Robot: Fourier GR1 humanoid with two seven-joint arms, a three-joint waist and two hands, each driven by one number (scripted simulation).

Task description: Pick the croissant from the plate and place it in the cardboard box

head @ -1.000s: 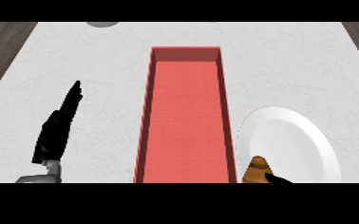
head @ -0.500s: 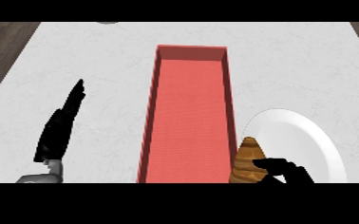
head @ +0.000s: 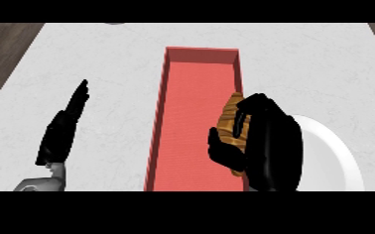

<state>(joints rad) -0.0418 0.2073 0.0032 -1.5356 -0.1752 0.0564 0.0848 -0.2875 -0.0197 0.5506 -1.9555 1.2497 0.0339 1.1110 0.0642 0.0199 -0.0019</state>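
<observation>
Over right wall of long red box, right robot hand grips golden-brown croissant, nr round white plate; left robot hand flat, fingers straight.

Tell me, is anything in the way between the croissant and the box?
Nothing visible is. The right hand curls round the croissant over the right wall of the box. The box is open on top, and only its red floor shows beside the croissant.
</observation>
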